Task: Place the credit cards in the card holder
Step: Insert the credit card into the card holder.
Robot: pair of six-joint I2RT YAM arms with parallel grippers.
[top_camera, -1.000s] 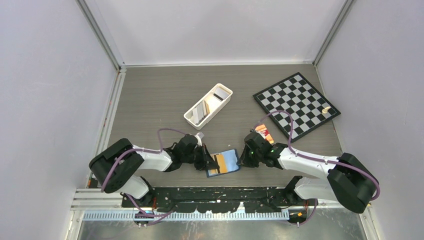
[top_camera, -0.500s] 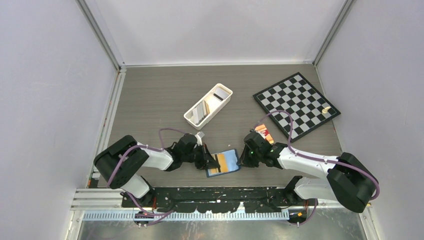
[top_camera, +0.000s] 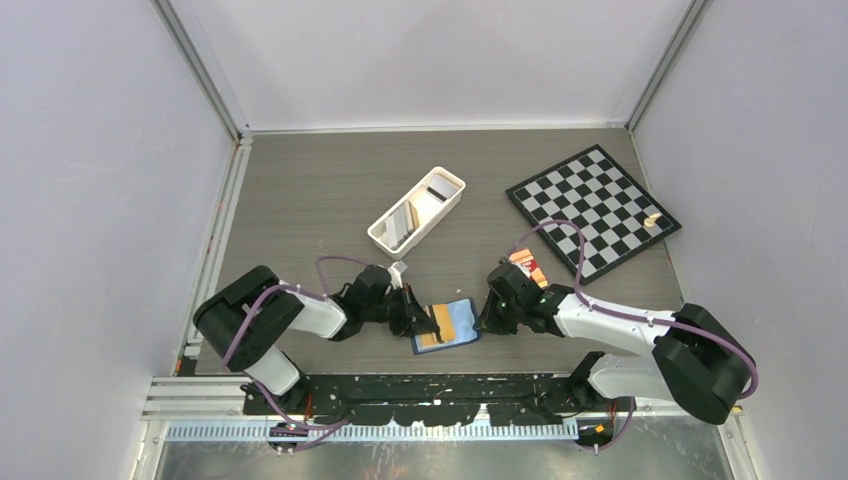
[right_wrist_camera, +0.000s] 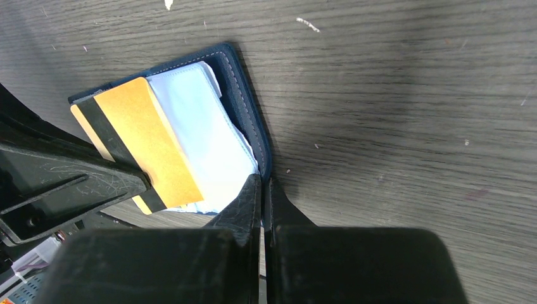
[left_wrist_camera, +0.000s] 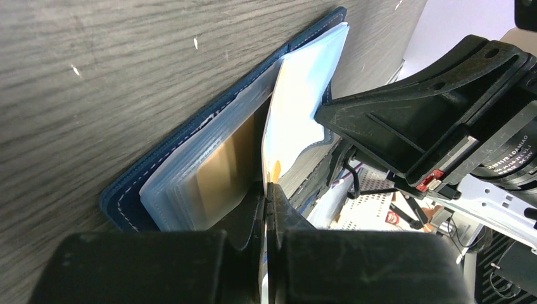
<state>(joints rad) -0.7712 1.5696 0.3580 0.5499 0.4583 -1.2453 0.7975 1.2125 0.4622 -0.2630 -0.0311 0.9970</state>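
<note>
With the right hand (right_wrist_camera: 261, 185) clamping the open card holder (right_wrist_camera: 248, 107) by its edge, the left hand (left_wrist_camera: 266, 193) is pinching a gold card (right_wrist_camera: 147, 133) partway in, while other cards (top_camera: 404, 222) are seemingly waiting in the tray (top_camera: 433, 222).

Grey wood-grain table (top_camera: 300, 200). Long white tray (top_camera: 432, 222) mid-table, set diagonally. Chessboard (top_camera: 592, 208) far right, also turned diagonally, well apart from tray. Small pale piece (top_camera: 652, 219) on board's right edge. Red-orange pack (top_camera: 527, 266) lies between tray and board, nearer board.
</note>
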